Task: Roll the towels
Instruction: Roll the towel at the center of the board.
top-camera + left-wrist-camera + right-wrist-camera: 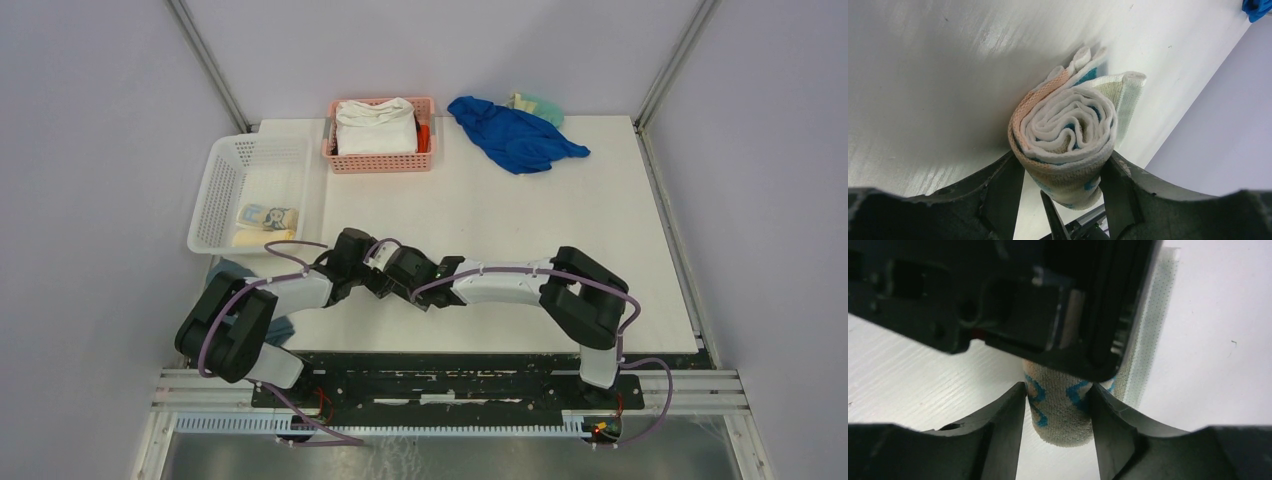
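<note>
White table (600, 250): left fingers (1003, 195), right fingers (1003, 430) pinch rolled towel (1068, 135); pink basket (380, 163) beyond.

Towel (1068, 135): soft looped terry cloth, ribbed hem. Table (923, 75): smooth, faintly glossy. White basket (207, 200): plastic lattice.

Count from the overhead view and both wrist views.

Robot arms: 2. These are the left arm (285, 292) and right arm (500, 283), in the lower half of the frame.

Two-finger grippers: 2, the left gripper (1063, 172) and right gripper (1058, 405).

Baskets: 2. A white plastic lattice basket (215, 190) sits upper left and a pink plastic lattice basket (380, 165) upper centre.

Rolled towels: 3.
- rolled beige terry towel with blue lettering (1068, 135), frame centre
- rolled pale printed towel (268, 216), upper left
- rolled plain yellow towel (262, 236), upper left

Thick white folded cloth (375, 127): 1.

Crumpled blue cloth (515, 137): 1, upper right.

Crumpled pale green cloth (537, 104): 1.

White table (560, 220): 1.
</note>
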Robot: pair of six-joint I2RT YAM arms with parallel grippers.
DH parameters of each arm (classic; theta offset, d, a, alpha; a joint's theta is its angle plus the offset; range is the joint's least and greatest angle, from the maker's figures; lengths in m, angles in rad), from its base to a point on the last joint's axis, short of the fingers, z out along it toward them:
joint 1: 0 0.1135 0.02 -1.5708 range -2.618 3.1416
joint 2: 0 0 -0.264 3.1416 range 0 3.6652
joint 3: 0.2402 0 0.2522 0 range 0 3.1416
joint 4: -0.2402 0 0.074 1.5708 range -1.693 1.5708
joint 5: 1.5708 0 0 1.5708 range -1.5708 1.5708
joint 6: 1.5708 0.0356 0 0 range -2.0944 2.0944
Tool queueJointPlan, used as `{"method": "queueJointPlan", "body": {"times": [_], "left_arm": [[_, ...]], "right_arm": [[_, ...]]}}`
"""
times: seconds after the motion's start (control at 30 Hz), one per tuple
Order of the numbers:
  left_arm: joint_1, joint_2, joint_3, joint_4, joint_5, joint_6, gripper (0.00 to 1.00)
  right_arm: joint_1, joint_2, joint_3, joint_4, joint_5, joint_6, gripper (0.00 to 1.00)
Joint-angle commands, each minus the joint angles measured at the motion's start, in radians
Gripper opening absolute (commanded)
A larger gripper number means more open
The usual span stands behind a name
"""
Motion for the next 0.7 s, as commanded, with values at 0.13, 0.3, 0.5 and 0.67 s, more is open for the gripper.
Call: {"method": "queueJointPlan", "body": {"times": [0.13, 0.3, 0.5, 0.67], "left_arm": [[-0.001, -0.001, -0.005, -0.082, -0.049, 0.056, 0.72], [0.011, -0.102, -0.019, -0.112, -0.089, 0.057, 0.79], [0.027, -0.237, -0.063, -0.143, -0.105, 0.054, 0.82], [0.027, -0.29, -0.096, -0.082, -0.052, 0.048, 0.83]], "right_arm": [[-0.011, 0.064, -0.05, -0.016, -0.022, 0.005, 0.35], [-0.079, 0.058, -0.007, -0.082, -0.271, 0.029, 0.23], [-0.184, 0.066, 0.05, -0.106, -0.611, 0.065, 0.21], [-0.262, 0.124, 0.091, -0.104, -0.821, 0.115, 0.2]]}}
